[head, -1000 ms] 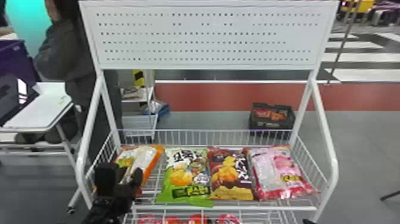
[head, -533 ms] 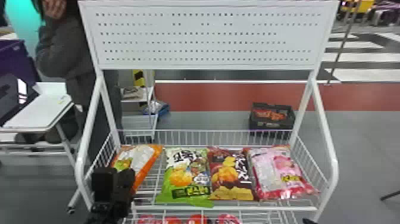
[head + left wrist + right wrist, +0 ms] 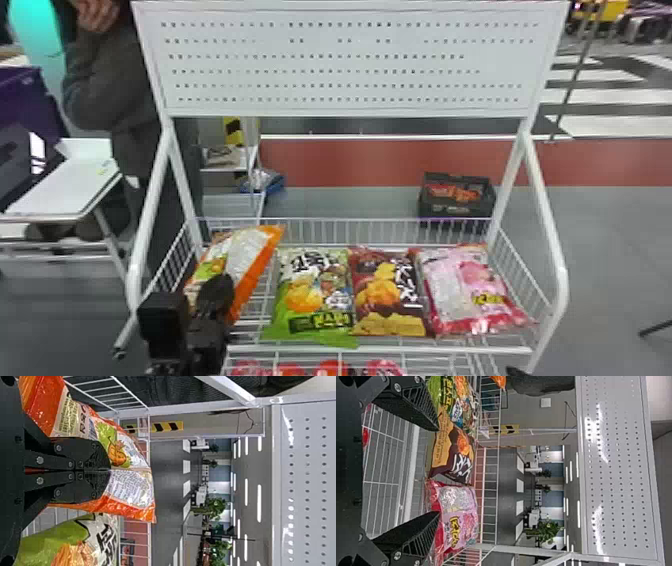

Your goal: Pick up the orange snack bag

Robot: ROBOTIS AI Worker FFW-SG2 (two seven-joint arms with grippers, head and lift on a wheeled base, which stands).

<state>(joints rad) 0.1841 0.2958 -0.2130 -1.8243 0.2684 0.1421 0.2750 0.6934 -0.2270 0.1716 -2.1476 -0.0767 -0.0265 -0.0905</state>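
Orange snack bag at lower left, partly hidden by the left tool, fingers pinched together on it, arm up from bottom edge, right tool mostly cut off, spread wide, empty

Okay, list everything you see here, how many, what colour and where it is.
Orange snack bag: one, orange and white, rack's left end, tilted
Green bag: one, green, right of it
Brown bag: one, dark brown and yellow, next along
Pink bag: one, pink and red, right end
Rack: one, white, perforated panel above wire basket
Round-topped items: at least four, reddish, below the basket
Crate: one, black, on the floor behind
Table: one, white, left of the rack
Left gripper: one, black, shut on the orange snack bag
Right gripper: one, black, open, before the rack
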